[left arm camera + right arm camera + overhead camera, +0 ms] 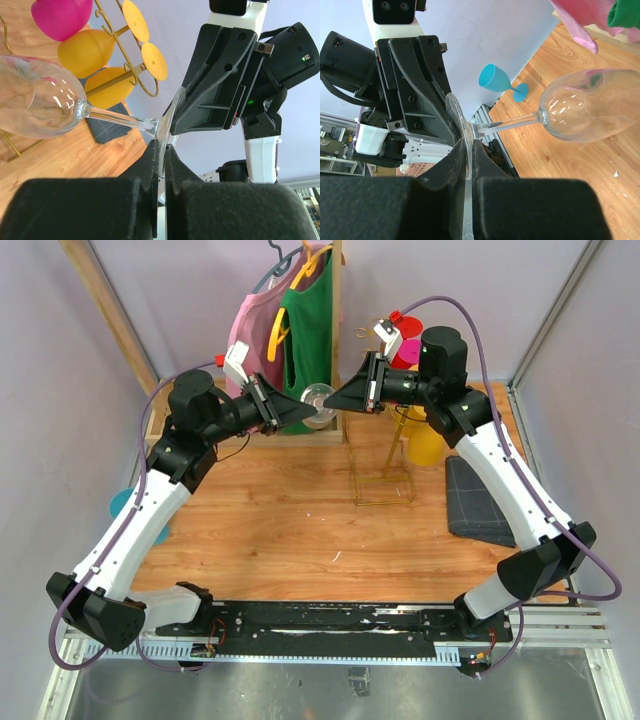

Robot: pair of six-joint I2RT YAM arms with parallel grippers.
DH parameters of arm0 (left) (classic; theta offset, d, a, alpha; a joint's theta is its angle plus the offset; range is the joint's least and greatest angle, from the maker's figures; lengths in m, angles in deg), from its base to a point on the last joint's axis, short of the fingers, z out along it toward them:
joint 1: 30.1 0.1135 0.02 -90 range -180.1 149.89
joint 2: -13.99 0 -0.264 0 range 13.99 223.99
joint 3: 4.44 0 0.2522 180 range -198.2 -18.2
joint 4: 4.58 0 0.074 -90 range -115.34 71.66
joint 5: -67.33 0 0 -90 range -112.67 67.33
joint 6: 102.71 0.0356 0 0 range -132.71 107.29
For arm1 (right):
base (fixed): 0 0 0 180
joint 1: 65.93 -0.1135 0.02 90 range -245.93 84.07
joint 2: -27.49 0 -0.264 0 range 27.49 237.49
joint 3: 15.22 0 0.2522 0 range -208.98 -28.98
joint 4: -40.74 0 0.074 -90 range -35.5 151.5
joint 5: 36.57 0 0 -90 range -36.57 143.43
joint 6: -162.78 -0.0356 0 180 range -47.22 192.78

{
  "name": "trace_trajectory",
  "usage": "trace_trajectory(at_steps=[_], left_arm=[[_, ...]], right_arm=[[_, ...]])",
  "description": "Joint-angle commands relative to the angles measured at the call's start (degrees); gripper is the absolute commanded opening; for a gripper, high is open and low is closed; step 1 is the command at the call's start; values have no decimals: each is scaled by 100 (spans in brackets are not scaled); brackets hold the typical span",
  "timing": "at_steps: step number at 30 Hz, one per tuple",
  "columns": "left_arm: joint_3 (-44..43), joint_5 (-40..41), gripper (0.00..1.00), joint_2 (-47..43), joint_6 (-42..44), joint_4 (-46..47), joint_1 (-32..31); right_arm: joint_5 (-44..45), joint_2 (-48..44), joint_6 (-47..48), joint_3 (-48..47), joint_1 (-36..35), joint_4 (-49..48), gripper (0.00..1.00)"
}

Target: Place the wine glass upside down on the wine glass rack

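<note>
- Foot of the wine glass (35,100) is pinched from two sides at once. The left gripper (161,165) has its pads pressed together on one edge of the disc. The right gripper (468,160) has its pads pressed together on the opposite edge, so the two sets of fingertips almost meet nose to nose.
- The glass hangs in the air well above the table (290,520). Its stem runs crosswise to both grippers and its bowl hangs straight down below the fingertips, touching nothing.
- This double hold reads as a handover or regrasp: the glass always has support while one arm takes over.
- Gripping only the thin rim of the foot leaves the stem and bowl bare. That is probably deliberate, since the stem is the part a hook arm has to receive.
- The wine glass rack (125,75) stands beyond the bowl as the left gripper faces it, and below and outward of the right gripper.
- Yellow glasses (87,50) and a pink glass (62,17) hang there bowl-down by their feet, which shows the pose this glass needs.
- I judge that one gripper must let go next. The other must then keep the bowl downward and slide the stem into a hook; I cannot tell which hook is free.
- With both arms clamped on one glass disc, any mismatch in their motion could strain or snap the stem.
</note>
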Motion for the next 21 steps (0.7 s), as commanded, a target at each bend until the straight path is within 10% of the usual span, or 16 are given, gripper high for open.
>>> trace_trajectory(at_steps=[1, 7, 13, 21], left_arm=[[-251, 68, 0, -12, 238, 144, -71], [-271, 24, 0, -42, 228, 187, -76], [-335, 24, 0, -91, 211, 214, -76], [-434, 35, 0, -121, 237, 95, -75]], right_arm=[[58, -102, 81, -74, -206, -105, 1], [47, -126, 101, 41, -202, -162, 3], [38, -172, 73, 153, -174, -269, 32], [-22, -319, 90, 226, 87, -302, 36]])
